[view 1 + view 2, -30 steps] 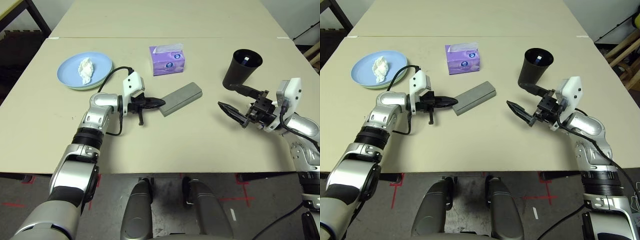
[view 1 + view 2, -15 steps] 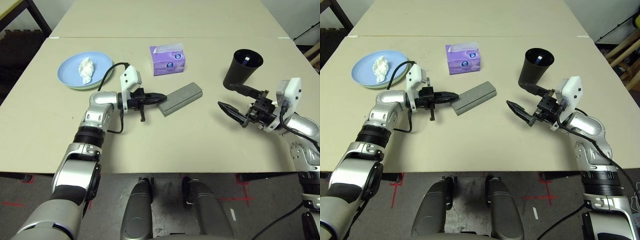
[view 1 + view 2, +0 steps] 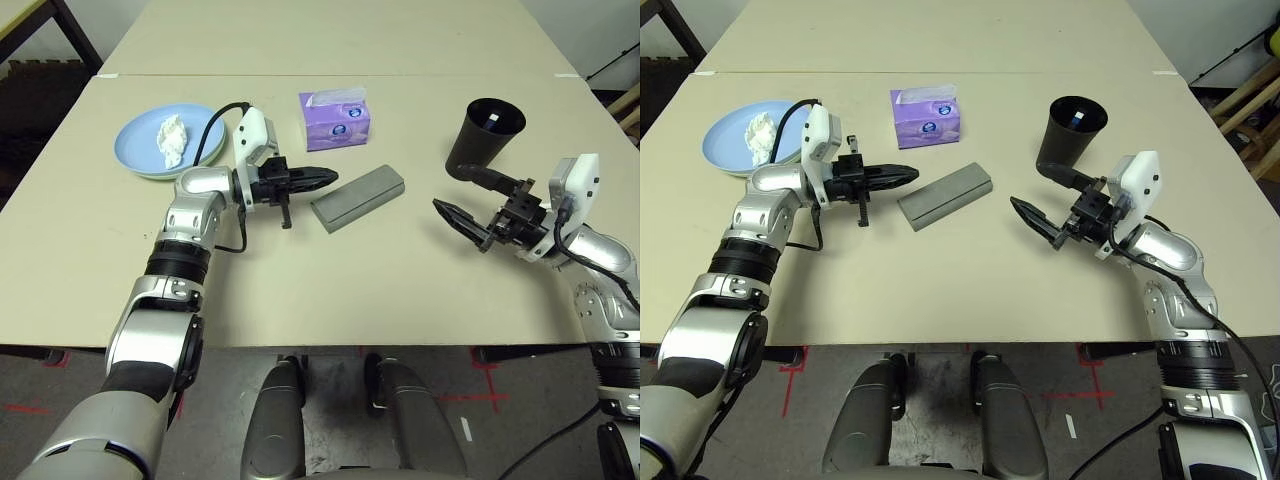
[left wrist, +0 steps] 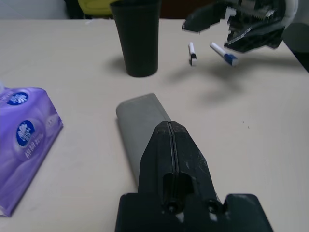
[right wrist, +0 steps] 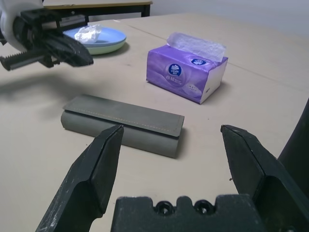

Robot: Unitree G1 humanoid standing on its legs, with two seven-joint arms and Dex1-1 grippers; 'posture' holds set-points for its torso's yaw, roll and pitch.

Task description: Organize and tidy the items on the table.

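Tissue [image 3: 171, 139] sits in blue plate [image 3: 140, 158]; left gripper [image 3: 322, 176] clenched empty, right gripper [image 3: 470, 202] spread.

On the bench [image 3: 330, 290] in front of me, the stacked plates [image 3: 140, 160] sit far left, with the crumpled tissue [image 3: 171, 138] lying on the top one. The tissue box [image 3: 335, 120] stands near the middle, toward the back. The glasses case [image 3: 358, 197] lies flat just in front of that box. My left hand [image 3: 322, 177] hangs above the bench between the plates and the case, just left of the case. The cup [image 3: 482, 136] stands far right, with my right hand [image 3: 462, 205] just in front of it.
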